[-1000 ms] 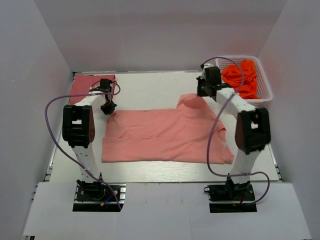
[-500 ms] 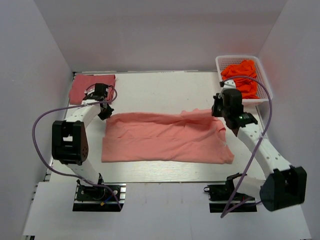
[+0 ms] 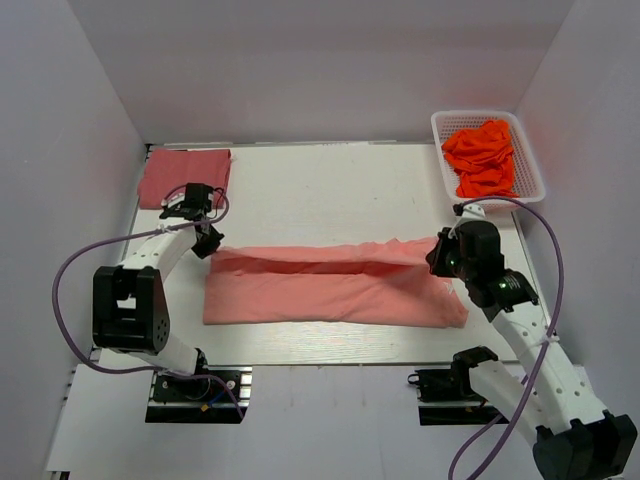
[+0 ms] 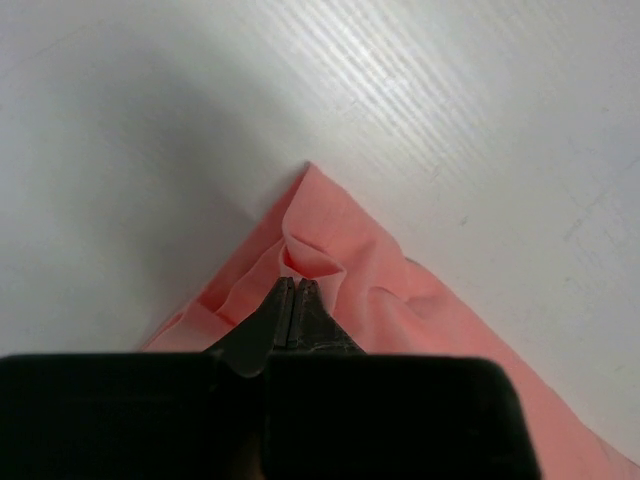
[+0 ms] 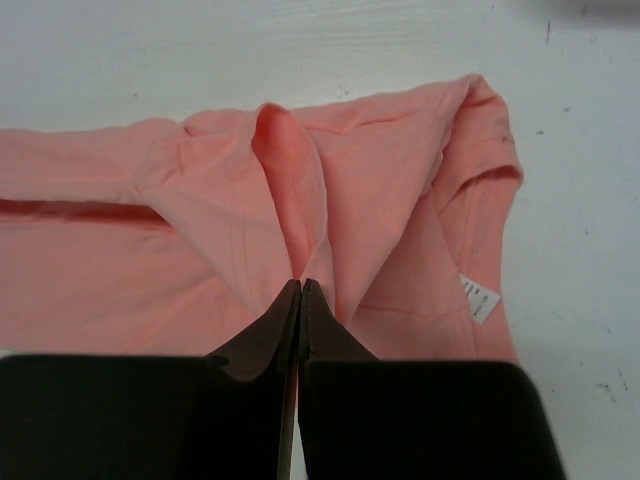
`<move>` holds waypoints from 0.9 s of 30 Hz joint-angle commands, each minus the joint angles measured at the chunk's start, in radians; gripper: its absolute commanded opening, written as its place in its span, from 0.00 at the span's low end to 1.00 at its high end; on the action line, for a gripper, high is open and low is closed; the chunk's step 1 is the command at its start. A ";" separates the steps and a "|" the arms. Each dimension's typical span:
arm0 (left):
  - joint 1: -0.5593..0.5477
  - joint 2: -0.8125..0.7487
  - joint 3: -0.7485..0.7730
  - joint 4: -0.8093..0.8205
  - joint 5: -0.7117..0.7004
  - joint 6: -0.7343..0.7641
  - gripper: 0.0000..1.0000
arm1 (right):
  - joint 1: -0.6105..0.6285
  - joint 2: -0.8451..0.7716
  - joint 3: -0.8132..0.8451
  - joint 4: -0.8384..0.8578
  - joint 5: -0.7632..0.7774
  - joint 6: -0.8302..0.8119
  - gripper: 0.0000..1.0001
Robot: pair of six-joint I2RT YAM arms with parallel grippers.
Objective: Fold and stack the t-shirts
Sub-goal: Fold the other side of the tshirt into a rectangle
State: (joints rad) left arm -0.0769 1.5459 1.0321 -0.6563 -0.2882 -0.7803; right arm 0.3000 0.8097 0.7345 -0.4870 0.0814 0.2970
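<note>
The light salmon-pink t-shirt (image 3: 330, 290) lies across the table's middle as a long band, its far edge folded toward the near edge. My left gripper (image 3: 207, 243) is shut on the shirt's far left corner (image 4: 315, 262). My right gripper (image 3: 442, 254) is shut on a pinched ridge of the shirt (image 5: 290, 190) at its far right end. The white neck label (image 5: 481, 298) shows in the right wrist view. The darker rose-red t-shirt (image 3: 184, 177) lies folded at the far left corner of the table.
A white mesh basket (image 3: 526, 148) with orange clothes (image 3: 484, 156) stands at the far right. White walls close in the table on three sides.
Both grippers have pulled the shirt's far edge toward the near side, folding it over. The right arm has swung from near the basket down to the shirt's right end.
</note>
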 commanded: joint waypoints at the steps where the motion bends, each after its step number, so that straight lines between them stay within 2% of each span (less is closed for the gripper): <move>1: -0.001 -0.079 -0.029 -0.039 -0.040 -0.046 0.00 | 0.002 -0.047 -0.030 -0.055 -0.008 0.062 0.00; 5: 0.018 -0.067 -0.049 -0.106 -0.060 -0.077 0.08 | 0.004 -0.086 -0.088 -0.077 -0.070 0.112 0.00; 7: 0.019 -0.054 -0.049 -0.135 -0.097 -0.103 0.30 | 0.004 -0.113 -0.115 -0.087 -0.114 0.137 0.00; 8: 0.019 -0.044 -0.040 -0.167 -0.106 -0.114 0.44 | 0.001 -0.121 -0.145 -0.100 -0.139 0.193 0.00; 9: 0.019 -0.023 -0.021 -0.190 -0.106 -0.131 0.70 | -0.001 -0.129 -0.156 -0.110 -0.156 0.214 0.01; 11: 0.019 0.000 0.034 -0.283 -0.152 -0.171 0.84 | 0.002 -0.136 -0.199 -0.143 -0.225 0.279 0.17; 12: 0.019 0.012 0.054 -0.316 -0.163 -0.171 0.98 | 0.004 -0.145 -0.210 -0.160 -0.239 0.286 0.26; 13: 0.019 0.013 0.093 -0.375 -0.192 -0.183 1.00 | 0.002 -0.149 -0.211 -0.192 -0.241 0.300 0.42; 16: 0.019 -0.003 0.137 -0.420 -0.204 -0.198 1.00 | -0.002 -0.168 -0.181 -0.264 -0.172 0.310 0.63; 17: 0.019 -0.026 0.157 -0.421 -0.186 -0.188 1.00 | -0.004 -0.164 -0.140 -0.278 -0.148 0.321 0.88; 19: 0.019 -0.050 0.169 -0.384 -0.126 -0.156 1.00 | -0.004 -0.150 -0.118 -0.318 -0.086 0.321 0.90; 22: 0.000 -0.073 0.180 -0.269 -0.004 -0.064 1.00 | -0.004 -0.109 -0.095 -0.230 -0.089 0.318 0.90; 24: 0.000 -0.073 0.149 -0.171 0.125 0.027 1.00 | -0.001 -0.066 -0.107 -0.184 -0.140 0.321 0.90; 25: -0.009 -0.073 0.114 -0.084 0.221 0.027 1.00 | 0.001 -0.028 -0.116 -0.101 -0.223 0.317 0.90; 27: -0.021 -0.057 0.065 0.024 0.329 0.068 1.00 | -0.001 0.035 -0.127 -0.046 -0.265 0.330 0.90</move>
State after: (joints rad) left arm -0.0765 1.4967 1.1515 -0.8284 -0.1909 -0.8066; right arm 0.3012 0.7769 0.6022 -0.6640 -0.0910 0.6041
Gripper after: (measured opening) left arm 0.995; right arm 0.901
